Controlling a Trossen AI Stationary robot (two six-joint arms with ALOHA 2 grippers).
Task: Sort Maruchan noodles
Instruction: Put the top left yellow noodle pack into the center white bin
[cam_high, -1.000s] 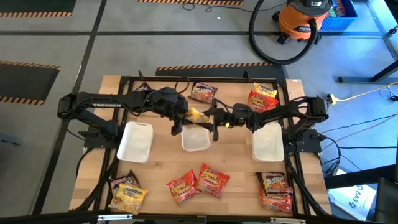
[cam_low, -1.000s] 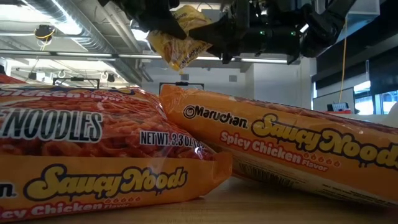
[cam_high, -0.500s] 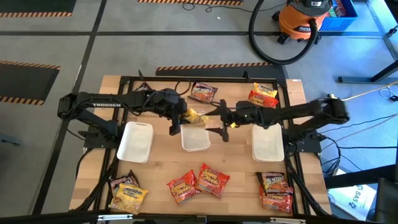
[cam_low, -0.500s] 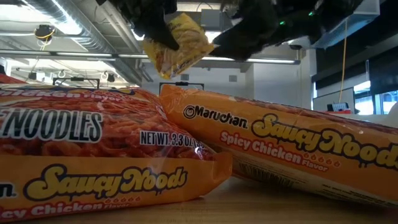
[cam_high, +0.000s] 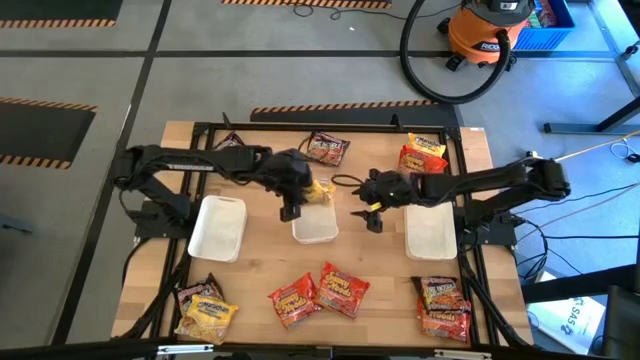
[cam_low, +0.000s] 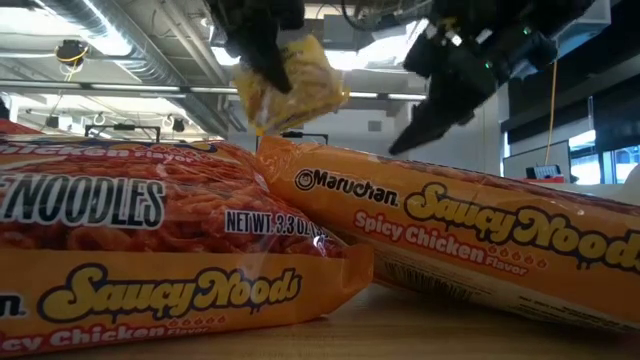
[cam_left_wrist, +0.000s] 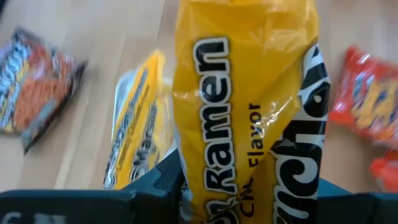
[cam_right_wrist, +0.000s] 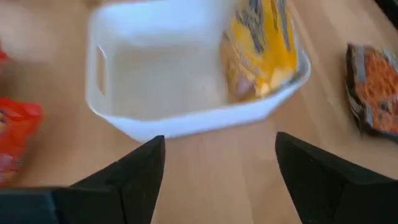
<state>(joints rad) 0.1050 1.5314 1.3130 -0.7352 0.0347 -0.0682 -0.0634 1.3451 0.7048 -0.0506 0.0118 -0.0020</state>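
Presently your left tool pinches a yellow ramen packet just above the far rim of the middle white tray; in the left wrist view that packet stands between the fingers, creased down its length. A second yellow packet leans against the inner wall at one end of the same tray, as your right wrist view shows.

Your right tool hangs beside the middle tray, on the side toward the right-hand white tray, its fingers spread wide with nothing between them.

Relative to the middle tray, note the remaining packets on the bench: a dark packet beyond it; red and yellow packets beyond the right-hand tray; two red-orange packets on the near side; a dark-and-red stack at the near right corner; a dark and a yellow packet at the near left, nearer than the left-hand tray.
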